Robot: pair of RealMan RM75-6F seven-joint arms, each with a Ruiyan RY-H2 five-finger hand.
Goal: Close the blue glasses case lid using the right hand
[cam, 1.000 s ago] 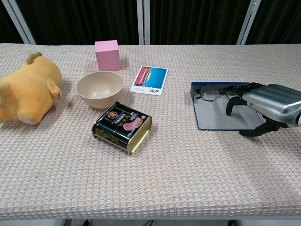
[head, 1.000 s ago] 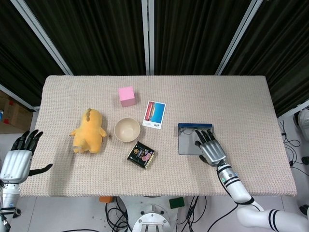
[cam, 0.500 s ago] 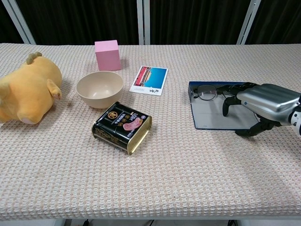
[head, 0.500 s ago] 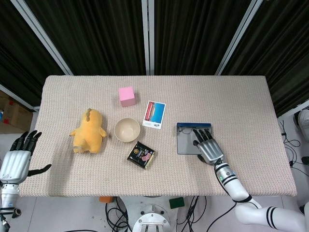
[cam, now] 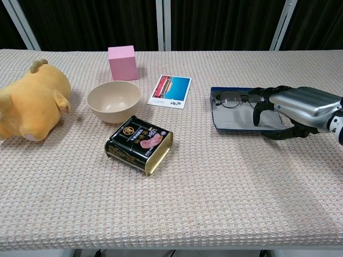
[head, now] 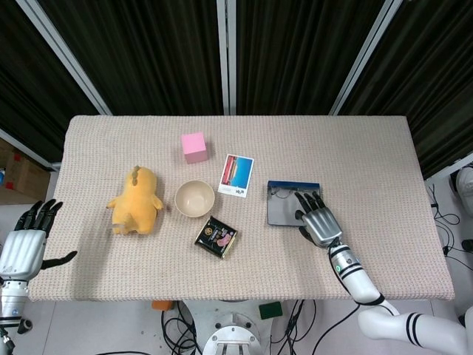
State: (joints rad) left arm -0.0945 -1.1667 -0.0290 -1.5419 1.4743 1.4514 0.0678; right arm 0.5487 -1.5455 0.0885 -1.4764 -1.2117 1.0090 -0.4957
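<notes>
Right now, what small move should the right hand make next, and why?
Probably curl the right hand under the near edge of the lid and lift it: the blue glasses case lies open, glasses showing, fingers over the lid.

**My two hands: silver shells, black fingers**

On my feeds, the right silver-backed robot hand [cam: 300, 104] has a smooth metallic shell with ridged knuckle plates and black fingers [cam: 259, 110]. Behind that hand, its white forearm [head: 353, 275] carries black bands and a small green mark. My left silver-backed robot hand [head: 22, 244] looks the same: grey panelled back, black fingers.
</notes>
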